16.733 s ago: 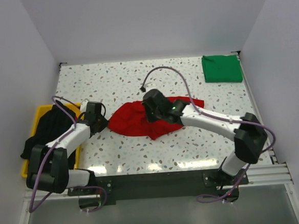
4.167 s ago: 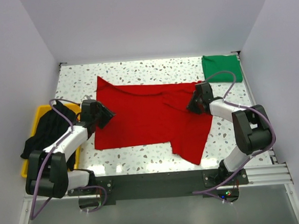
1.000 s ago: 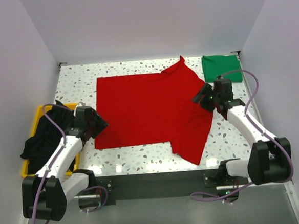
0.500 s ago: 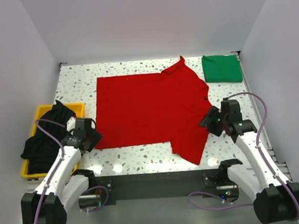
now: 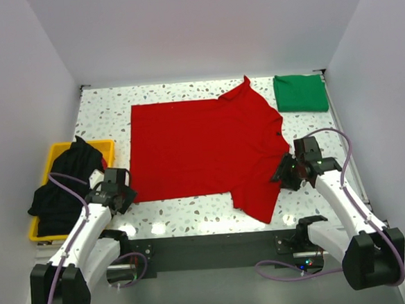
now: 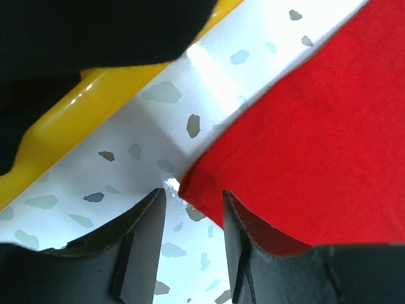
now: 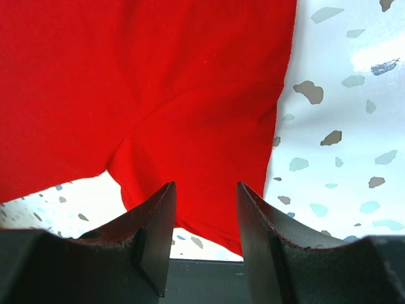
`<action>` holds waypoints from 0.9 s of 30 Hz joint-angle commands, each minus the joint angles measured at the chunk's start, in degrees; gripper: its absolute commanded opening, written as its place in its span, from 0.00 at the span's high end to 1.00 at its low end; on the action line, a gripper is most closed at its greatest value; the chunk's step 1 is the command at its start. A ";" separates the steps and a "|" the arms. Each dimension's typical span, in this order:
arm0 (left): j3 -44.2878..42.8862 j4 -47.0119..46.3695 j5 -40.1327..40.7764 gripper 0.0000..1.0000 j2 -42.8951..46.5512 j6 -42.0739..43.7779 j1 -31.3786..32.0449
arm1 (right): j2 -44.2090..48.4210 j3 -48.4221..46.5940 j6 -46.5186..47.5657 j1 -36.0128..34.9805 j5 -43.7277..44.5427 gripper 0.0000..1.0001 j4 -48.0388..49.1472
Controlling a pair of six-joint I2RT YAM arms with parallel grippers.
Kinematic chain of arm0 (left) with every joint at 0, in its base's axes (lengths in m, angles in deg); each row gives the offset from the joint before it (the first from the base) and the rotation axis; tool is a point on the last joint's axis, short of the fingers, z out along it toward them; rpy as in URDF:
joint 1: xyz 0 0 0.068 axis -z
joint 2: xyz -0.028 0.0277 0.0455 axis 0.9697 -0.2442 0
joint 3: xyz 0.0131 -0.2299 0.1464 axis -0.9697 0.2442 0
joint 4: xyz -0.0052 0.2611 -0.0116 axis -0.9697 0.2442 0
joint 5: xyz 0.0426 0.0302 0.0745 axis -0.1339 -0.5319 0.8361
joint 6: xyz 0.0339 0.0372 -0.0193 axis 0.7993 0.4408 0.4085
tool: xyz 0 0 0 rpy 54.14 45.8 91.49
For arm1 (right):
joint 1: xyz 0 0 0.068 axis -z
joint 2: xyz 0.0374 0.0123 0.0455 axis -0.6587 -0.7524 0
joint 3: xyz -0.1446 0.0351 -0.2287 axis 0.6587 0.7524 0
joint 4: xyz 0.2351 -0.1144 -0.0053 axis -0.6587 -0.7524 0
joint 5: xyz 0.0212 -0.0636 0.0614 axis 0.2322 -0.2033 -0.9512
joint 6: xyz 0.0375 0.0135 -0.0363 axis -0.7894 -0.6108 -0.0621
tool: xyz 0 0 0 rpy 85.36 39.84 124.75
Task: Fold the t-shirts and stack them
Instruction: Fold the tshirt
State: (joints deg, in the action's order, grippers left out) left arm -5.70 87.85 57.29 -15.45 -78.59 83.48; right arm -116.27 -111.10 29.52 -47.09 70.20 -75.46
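Observation:
A bright red t-shirt (image 5: 202,148) lies spread flat across the middle of the speckled table, one sleeve pointing to the near right. My left gripper (image 5: 126,197) is low at its near left corner. In the left wrist view that corner (image 6: 190,190) lies between the open fingers of the left gripper (image 6: 193,212), apart from both. My right gripper (image 5: 281,176) hovers open at the near right sleeve, and red cloth (image 7: 158,95) shows past the right gripper (image 7: 204,212). A folded green t-shirt (image 5: 300,93) rests at the back right. A black t-shirt (image 5: 62,183) sits heaped in a yellow bin.
The yellow bin (image 5: 106,146) stands at the table's left edge, close to my left arm; its wall (image 6: 95,107) shows in the left wrist view. White walls close in the table on three sides. The dark mounting rail (image 5: 209,245) runs along the near edge.
Both arms have drawn back toward the near edge. The left gripper came down to the red shirt's near left corner; the right gripper left the middle of the table for the near right sleeve.

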 commanded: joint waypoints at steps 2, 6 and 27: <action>1.53 -3.47 0.75 0.56 -0.09 -0.70 0.12 | 0.26 0.52 2.05 0.18 0.63 0.54 0.07; 2.06 -4.97 1.45 0.62 -0.45 -0.09 0.12 | 0.61 1.84 1.52 0.18 1.07 0.54 0.25; 1.01 -9.98 -0.12 0.92 -3.26 4.57 0.12 | -1.41 8.69 -2.17 0.09 1.59 0.62 4.38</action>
State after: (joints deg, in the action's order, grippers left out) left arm -3.80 80.44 57.20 -18.51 -75.57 83.48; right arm -117.89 -103.23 28.06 -47.09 72.65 -72.97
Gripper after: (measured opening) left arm 0.089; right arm 0.390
